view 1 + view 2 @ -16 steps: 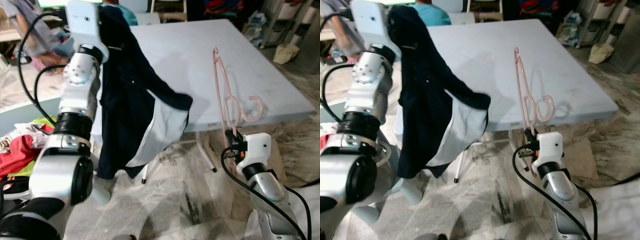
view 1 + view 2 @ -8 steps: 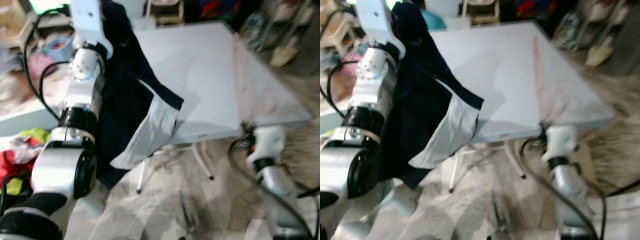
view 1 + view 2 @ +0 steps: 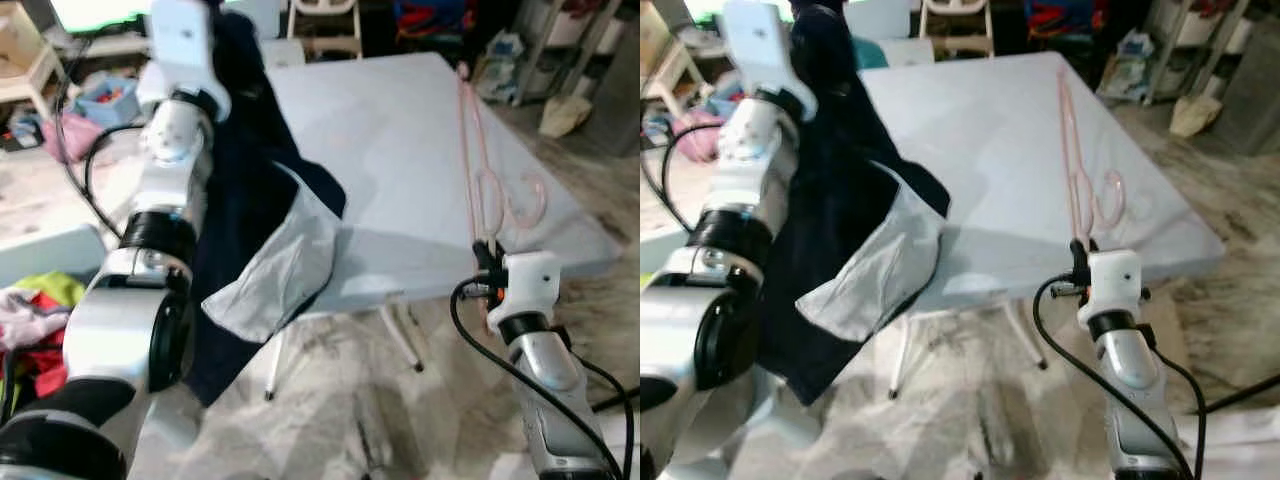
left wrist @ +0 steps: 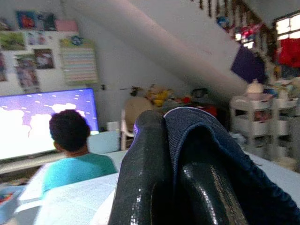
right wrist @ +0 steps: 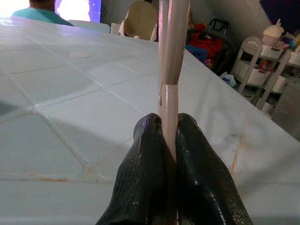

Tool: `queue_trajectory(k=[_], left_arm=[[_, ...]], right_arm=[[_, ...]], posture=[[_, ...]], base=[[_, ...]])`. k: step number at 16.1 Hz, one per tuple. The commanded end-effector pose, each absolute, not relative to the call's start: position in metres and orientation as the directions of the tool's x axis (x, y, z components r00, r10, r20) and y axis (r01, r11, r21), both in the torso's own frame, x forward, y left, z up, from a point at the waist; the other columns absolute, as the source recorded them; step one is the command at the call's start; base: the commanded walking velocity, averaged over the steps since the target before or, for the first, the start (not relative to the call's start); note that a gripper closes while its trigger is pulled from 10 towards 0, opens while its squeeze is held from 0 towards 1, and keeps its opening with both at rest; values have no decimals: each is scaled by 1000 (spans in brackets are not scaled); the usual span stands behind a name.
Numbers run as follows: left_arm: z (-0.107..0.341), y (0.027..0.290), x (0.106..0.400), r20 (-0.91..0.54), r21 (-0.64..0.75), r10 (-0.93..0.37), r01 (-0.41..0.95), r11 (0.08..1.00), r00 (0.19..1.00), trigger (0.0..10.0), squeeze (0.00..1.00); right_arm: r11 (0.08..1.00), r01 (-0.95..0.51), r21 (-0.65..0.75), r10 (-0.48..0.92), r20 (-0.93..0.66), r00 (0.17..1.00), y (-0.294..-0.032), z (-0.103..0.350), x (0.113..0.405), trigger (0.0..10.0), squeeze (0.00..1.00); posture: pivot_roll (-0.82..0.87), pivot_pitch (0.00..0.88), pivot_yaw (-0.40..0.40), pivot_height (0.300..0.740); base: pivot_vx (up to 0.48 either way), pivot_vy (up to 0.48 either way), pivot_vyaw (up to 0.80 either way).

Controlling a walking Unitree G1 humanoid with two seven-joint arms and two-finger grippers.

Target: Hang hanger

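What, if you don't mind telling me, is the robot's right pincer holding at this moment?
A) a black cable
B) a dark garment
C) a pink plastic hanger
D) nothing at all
C: the right pincer is shut on the lower end of the pink hanger, which stands up over the white table, while the left pincer holds the dark garment.

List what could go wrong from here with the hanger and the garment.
1. The right hand pinches the pink hanger by one thin end, so it may twist or slip as it moves.
2. The dark garment hangs draped from the raised left hand in loose folds with pale lining exposed; the hanger may snag a fold instead of entering the neck.
3. The hanger's far end stands over the white table and may catch it.
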State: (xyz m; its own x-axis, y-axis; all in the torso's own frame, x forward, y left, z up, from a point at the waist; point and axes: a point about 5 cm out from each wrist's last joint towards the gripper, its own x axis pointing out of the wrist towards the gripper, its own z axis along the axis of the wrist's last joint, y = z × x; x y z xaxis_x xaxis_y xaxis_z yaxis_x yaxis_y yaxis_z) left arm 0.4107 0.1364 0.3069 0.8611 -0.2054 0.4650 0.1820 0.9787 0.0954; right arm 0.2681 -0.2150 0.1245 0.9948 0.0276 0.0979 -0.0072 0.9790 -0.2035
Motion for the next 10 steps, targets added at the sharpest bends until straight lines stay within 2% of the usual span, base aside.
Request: queue_trajectory(k=[1, 3, 4, 5, 6, 7, 10], left_arm=[[308, 128, 412, 445, 99, -273, 256, 962, 853, 10000, 0], [308, 104, 409, 437, 128, -395, 379, 917, 808, 10000, 0], [305, 86, 404, 422, 173, -499, 473, 864, 757, 10000, 0], [292, 62, 395, 366, 270, -644, 586, 764, 671, 10000, 0], [281, 55, 390, 338, 325, -692, 611, 722, 638, 10000, 0], [263, 54, 386, 304, 356, -708, 613, 705, 638, 10000, 0], [221, 74, 381, 222, 382, -654, 553, 741, 723, 10000, 0]], right_arm=[[979, -15, -205, 38, 108, 993, -213, 126, 268, 0, 0], [978, -15, -207, 37, 104, 994, -215, 126, 266, 0, 0], [978, -17, -207, 38, 98, 994, -216, 125, 264, 0, 0], [978, -19, -207, 39, 92, 995, -217, 124, 262, 0, 0], [978, -21, -206, 40, 90, 995, -217, 124, 262, 0, 0], [979, -28, -204, 47, 87, 995, -217, 124, 261, 0, 0], [979, -46, -201, 61, 71, 996, -217, 122, 259, 0, 0]], posture=[[-63, 72, 34, 740], [-73, 77, 35, 740], [-73, 77, 35, 740], [-79, 79, 35, 740], [-84, 79, 36, 740], [-88, 81, 37, 740], [-89, 84, 26, 740]], base=[[0, 0, 0], [0, 0, 0], [0, 0, 0], [0, 0, 0], [0, 0, 0], [0, 0, 0], [0, 0, 0]])
